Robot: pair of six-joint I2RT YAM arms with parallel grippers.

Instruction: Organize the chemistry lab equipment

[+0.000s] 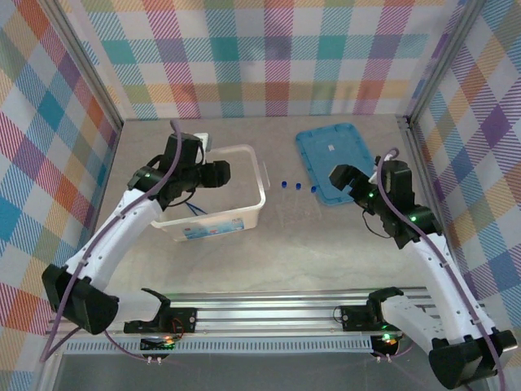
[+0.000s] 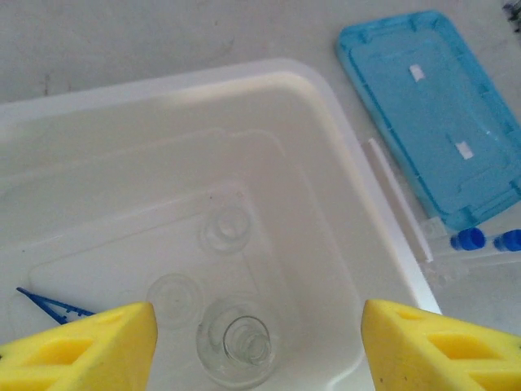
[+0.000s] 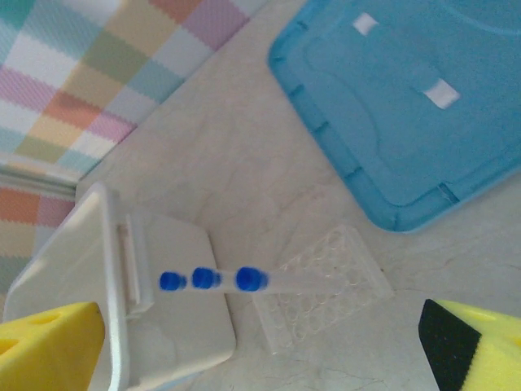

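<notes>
— Left gripper [image 1: 218, 173]?
— Hovered over the white tub [image 1: 244, 213], with yellow fingers [image 2: 81, 346] spread apart and nothing pinched between.
— In the tub?
— Saw, on its floor, a round glass flask [image 2: 236, 342] standing mouth up, two smaller clear glass pieces [image 2: 226, 230] just beside it, and dark-blue tweezers [image 2: 53, 305] poking out by one finger. Could not pick out the beaker among the small pieces.
— Right gripper [image 1: 340, 175]?
— Hung above the table [image 1: 326, 240] near the blue lid [image 1: 338, 155], with jaws parted wide, empty.
— Tubes?
— Found three blue-capped tubes [image 3: 203, 278] standing side by side on the table between tub and lid, outside the tub, caps up, clear ends in a clear dimpled tray [image 3: 326, 293]. Touched by neither gripper. Noted the lid lying flat, just beside that tray.
</notes>
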